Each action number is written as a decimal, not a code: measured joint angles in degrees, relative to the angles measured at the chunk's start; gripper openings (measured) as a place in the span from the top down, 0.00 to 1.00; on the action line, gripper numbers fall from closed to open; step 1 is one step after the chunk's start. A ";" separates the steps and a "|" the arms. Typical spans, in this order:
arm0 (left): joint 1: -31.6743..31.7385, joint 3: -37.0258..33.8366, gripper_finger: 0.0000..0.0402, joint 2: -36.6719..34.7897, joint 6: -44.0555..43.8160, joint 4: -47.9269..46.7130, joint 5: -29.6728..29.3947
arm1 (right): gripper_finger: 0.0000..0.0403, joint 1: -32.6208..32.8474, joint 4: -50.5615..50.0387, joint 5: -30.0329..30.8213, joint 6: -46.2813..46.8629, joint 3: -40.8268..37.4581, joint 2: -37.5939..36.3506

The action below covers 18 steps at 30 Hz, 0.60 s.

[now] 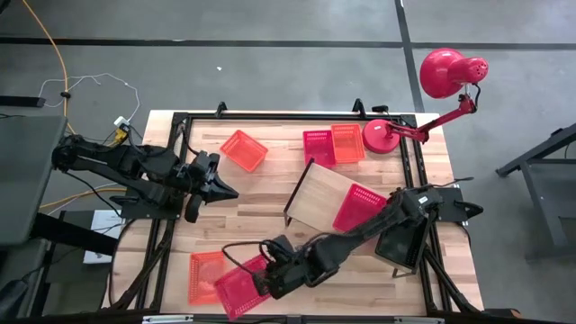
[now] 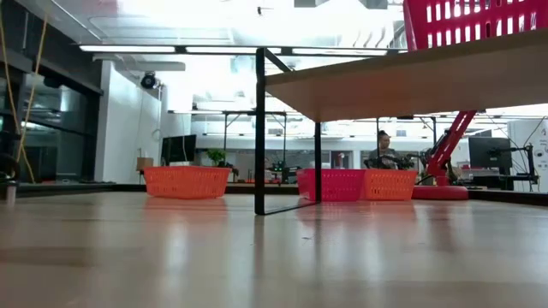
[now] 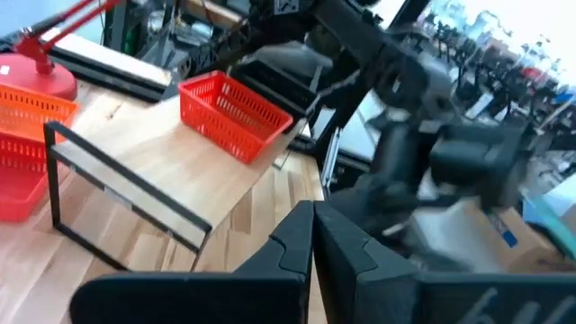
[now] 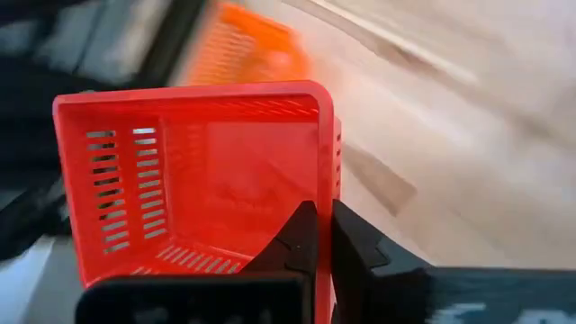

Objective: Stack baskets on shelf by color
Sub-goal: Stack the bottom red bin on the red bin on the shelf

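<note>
Mesh red basket (image 4: 193, 171) is light and flexes; your right gripper (image 4: 317, 236) pinches its rim, left gripper (image 3: 312, 236) closed, idle.

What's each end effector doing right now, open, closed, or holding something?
Left end effector: closed, holding nothing, over the table's left side.
Right end effector: closed on the wall of a red basket.
</note>
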 joint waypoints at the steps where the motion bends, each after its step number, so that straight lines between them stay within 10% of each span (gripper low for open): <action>1: 0.43 -0.01 1.00 -0.29 0.00 0.24 0.23 | 0.99 -0.22 -1.69 -0.57 -3.51 2.60 -0.72; 18: 6.76 0.05 1.00 -8.92 0.00 3.00 6.03 | 1.00 -4.84 -18.95 -6.70 -32.83 -1.06 -26.68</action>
